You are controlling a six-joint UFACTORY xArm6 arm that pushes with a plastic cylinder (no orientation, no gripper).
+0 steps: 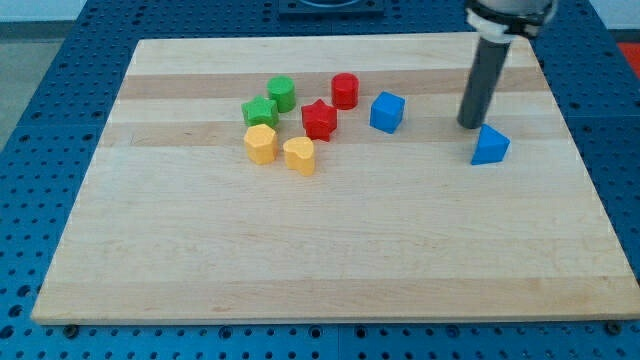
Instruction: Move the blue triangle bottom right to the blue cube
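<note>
My dark rod came down nearly upright from the view's top right, leaning a little, w/ my tip (470,124) set on the pale wooden board (330,260). No pincer on this arm, so nothing to open or close, just the rod end. Tip stood just above-left of the blue triangle block (490,146), very near it; couldn't tell if touching. The blue cube (386,112) sat well left of the tip. Further left: red cylinder (345,91), red star block (319,120), green cylinder (281,94), green star block (260,111), yellow hexagon block (260,144), yellow heart block (299,156).
</note>
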